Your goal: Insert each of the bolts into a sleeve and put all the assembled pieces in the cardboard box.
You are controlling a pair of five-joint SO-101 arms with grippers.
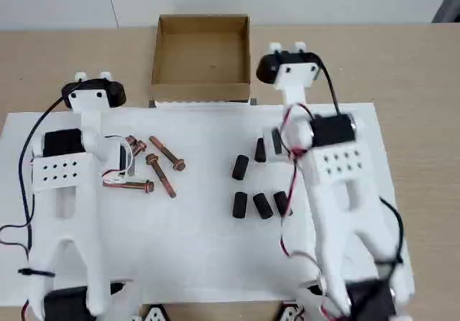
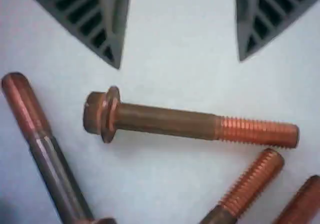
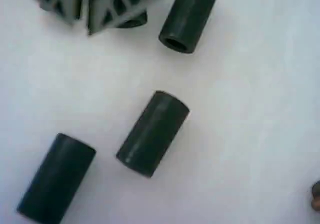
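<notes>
Left wrist view: bolts point(image 2: 190, 124); right wrist view: sleeves point(image 3: 152, 134).

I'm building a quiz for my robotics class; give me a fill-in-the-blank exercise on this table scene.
1. The cardboard box is ___ inside.
2. The left gripper hangs with fingers ___ over a bolt.
3. The sleeves are ___ in colour.
4. Bolts and sleeves lie on a ___ sheet.
Missing words: empty; open; black; white.
</notes>
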